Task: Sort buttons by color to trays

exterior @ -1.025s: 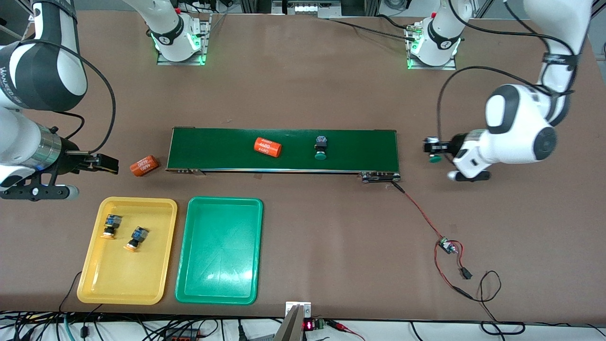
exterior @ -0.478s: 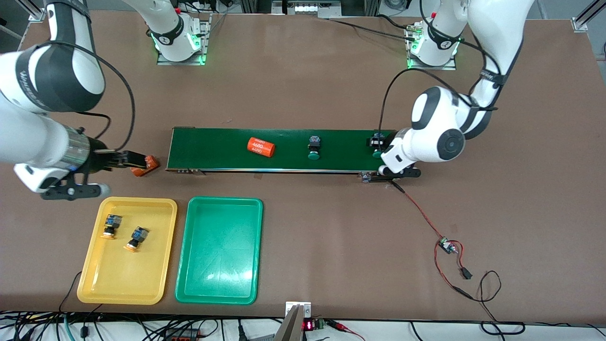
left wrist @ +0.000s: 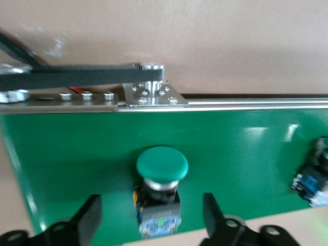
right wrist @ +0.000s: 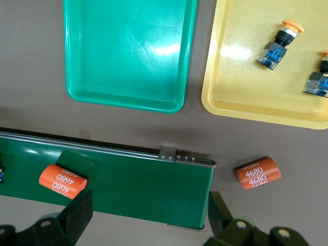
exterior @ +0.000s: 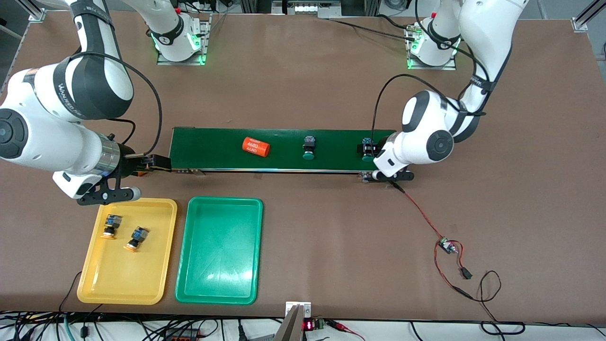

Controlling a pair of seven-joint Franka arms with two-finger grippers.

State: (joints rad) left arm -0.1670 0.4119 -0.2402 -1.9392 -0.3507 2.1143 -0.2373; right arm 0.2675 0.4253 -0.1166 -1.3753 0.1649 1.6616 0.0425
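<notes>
A green-capped button (left wrist: 161, 189) lies on the dark-green belt (exterior: 284, 161) at the left arm's end. My left gripper (left wrist: 152, 220) stands open around it, its fingers (left wrist: 89, 220) clear of the button's body. In the front view that button (exterior: 365, 150) shows just beside the left gripper (exterior: 374, 152). A second green button (exterior: 308, 148) lies mid-belt. Two orange-capped buttons (exterior: 111, 226) (exterior: 136, 238) lie in the yellow tray (exterior: 94, 284). The green tray (exterior: 220, 296) holds nothing. My right gripper (right wrist: 148, 210) is open over the belt's other end, also in the front view (exterior: 163, 162).
One orange cylinder (exterior: 255, 147) rides on the belt. Another orange cylinder (right wrist: 258, 173) lies on the table just off the belt's end, by the right gripper. A small circuit board (exterior: 445, 245) with red and black wires lies toward the left arm's end.
The left arm carried the green button from off the belt's end onto the belt and opened. The right arm moved to the belt's end. Belt items shifted toward the right arm's end.
</notes>
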